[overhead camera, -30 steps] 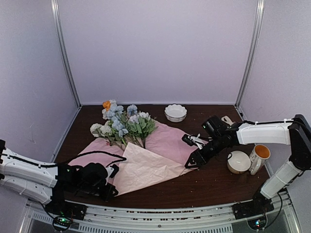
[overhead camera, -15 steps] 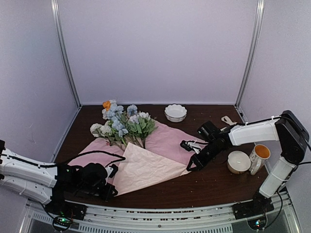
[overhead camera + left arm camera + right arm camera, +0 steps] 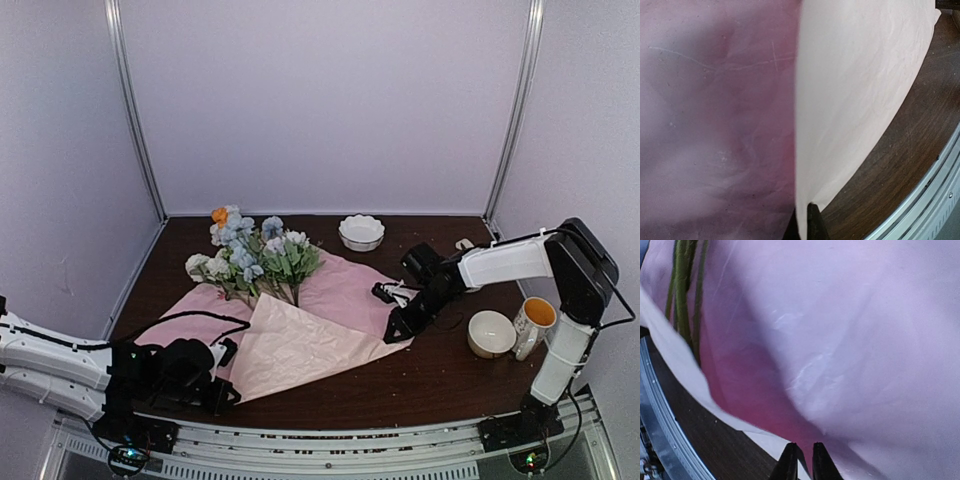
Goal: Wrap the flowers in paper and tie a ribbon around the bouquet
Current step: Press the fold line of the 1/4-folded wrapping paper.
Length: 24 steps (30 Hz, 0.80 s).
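**Flowers.** The flowers (image 3: 255,255) lay at the back left of the desk (image 3: 450,380). Their heads were clear of the sheet and their stems (image 3: 685,300) ran down onto it, the position they need for rolling into a cone.

**Paper.** The paper (image 3: 340,285) was spread beneath the stems. Its near flap (image 3: 300,345) was turned over, pale underside up, so I judged the wrap begun but not closed.

**Left claw.** The left claw (image 3: 807,220) was clamped on the near edge of that flap, low by the front rail. I took this hold to be keeping the fold from springing flat.

**Right claw.** The right claw (image 3: 398,327) sat at the sheet's right corner. Its jaws were nearly together against the edge. I could not tell whether they had the sheet pinched.

**Remaining work.** No ribbon was around the bundle, so tying was not yet started. The mug (image 3: 535,322) stood close beside the right arm, which I judged a snag risk.
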Tool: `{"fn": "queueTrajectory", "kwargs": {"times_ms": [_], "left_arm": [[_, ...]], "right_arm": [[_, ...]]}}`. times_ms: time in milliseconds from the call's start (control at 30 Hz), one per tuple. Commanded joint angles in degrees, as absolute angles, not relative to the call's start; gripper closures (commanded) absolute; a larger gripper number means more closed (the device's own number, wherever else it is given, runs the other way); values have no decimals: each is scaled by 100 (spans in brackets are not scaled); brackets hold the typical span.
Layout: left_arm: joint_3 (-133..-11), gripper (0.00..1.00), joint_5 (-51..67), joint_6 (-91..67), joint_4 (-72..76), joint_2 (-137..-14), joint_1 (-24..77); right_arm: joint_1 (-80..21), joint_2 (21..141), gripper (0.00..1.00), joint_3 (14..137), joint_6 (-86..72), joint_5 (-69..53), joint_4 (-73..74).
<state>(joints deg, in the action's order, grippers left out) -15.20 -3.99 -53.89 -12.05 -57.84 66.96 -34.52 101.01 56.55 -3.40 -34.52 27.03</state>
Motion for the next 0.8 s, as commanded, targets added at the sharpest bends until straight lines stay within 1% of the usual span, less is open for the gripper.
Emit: {"fn": "queueTrajectory", "kwargs": {"times_ms": [0,167,267,333,433,500,600,767], "left_arm": [[-1346,100,-482,-5497,-1904,-5973,6670],[-1395,100,-545,-5458,-1933,-6053,6662],[-1433,100,-526,-5458,-1958,-6058,6662],[-1489,100,-579,-5446,-2078,-6057,6656],[-1500,100,-731,-5550,-2263,-5996,6653],[-1494,100,-831,-5618,-2388,-5914,6633],[-1499,100,-945,-5654,-2496,-5773,6595],[-1562,100,-1135,-5762,-2696,-5592,6592]], "right_arm": [[-3311,10219,84,6044,-361,-2245,3303],[-3408,9652,80,6199,-541,-1659,3346],[-3868,9430,80,6361,-473,-1366,3429],[-4077,9401,78,6360,-394,-1768,3424],[-4003,9402,66,6160,-404,-2277,3344],[-3907,9395,61,5974,-280,-2459,3294],[-3902,9497,57,5814,-65,-2725,3363],[-3894,9641,54,5685,13,-2639,3364]]}}
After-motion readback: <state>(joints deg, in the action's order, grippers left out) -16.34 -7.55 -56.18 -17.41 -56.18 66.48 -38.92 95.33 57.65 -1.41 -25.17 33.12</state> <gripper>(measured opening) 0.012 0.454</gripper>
